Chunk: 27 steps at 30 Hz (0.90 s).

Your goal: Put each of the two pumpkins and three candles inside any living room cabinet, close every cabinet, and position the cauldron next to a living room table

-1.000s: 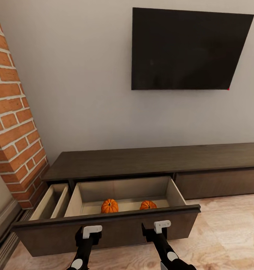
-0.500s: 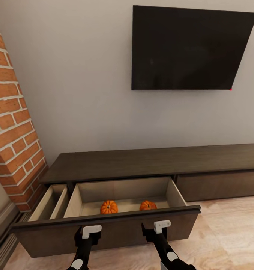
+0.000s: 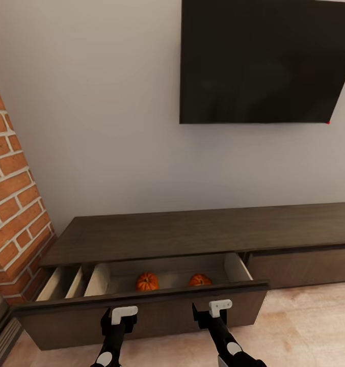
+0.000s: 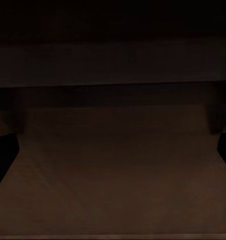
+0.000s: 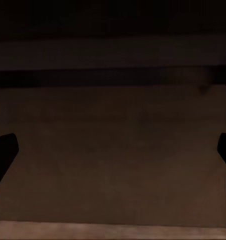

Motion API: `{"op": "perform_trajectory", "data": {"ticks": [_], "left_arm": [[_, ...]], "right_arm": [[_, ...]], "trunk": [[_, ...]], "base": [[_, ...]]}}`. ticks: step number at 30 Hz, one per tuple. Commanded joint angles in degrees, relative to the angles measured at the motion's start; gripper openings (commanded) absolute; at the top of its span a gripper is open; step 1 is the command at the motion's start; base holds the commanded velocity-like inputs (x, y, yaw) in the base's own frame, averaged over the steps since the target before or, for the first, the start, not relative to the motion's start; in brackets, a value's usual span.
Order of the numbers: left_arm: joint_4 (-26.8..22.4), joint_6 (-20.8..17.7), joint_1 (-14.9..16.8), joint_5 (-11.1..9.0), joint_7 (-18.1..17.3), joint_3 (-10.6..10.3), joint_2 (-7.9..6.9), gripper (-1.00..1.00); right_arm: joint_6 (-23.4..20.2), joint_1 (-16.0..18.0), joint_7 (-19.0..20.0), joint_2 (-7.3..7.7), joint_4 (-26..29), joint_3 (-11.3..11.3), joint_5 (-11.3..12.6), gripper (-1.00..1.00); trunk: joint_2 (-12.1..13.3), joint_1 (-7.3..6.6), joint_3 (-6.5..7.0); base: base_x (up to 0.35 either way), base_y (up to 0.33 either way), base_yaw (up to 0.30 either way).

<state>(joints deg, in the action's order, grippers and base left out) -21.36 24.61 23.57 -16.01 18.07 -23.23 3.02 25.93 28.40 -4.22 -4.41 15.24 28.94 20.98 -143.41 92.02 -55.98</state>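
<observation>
While both end effectors (image 3: 122, 320) face drawer front — pumpkins (image 3: 147, 281) behind.

Two orange pumpkins (image 3: 147, 281) (image 3: 200, 280) side by side, apart, inside partly open drawer of dark cabinet (image 3: 203, 232), lower centre of frame.

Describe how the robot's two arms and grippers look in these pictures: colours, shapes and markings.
Both arms are slim and black with a pale grey round joint cap. The left gripper and right gripper each carry a white rounded block on top; the right one's shows small dark dots. Black fingertips frame the wrist views.
</observation>
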Motion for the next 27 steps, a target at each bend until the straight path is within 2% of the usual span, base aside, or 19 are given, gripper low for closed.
{"op": "perform_trajectory", "data": {"ticks": [1,14,21,27], "left_arm": [[0.0,0.2,0.1,-0.2,0.3,-0.6,-0.03,1.0],[0.0,0.2,0.1,-0.2,0.3,-0.6,-0.03,1.0],[0.0,0.2,0.1,-0.2,0.3,-0.6,-0.03,1.0],[0.0,0.2,0.1,-0.2,0.3,-0.6,-0.03,1.0]], "right_arm": [[0.2,0.0,-0.4,0.01,0.0,0.5,0.2,1.0],[0.2,0.1,-0.4,0.01,0.0,0.5,0.2,1.0],[0.2,0.1,-0.4,0.01,0.0,0.5,0.2,1.0],[0.2,0.1,-0.4,0.01,0.0,0.5,0.2,1.0]], "trunk": [[0.0,0.02,-0.05],[0.0,0.02,-0.05],[0.0,0.02,-0.05],[0.0,0.02,-0.05]], "base": [[0.321,0.0,0.0],[0.293,0.0,0.0],[0.083,0.0,0.0],[0.215,0.0,0.0]]}}
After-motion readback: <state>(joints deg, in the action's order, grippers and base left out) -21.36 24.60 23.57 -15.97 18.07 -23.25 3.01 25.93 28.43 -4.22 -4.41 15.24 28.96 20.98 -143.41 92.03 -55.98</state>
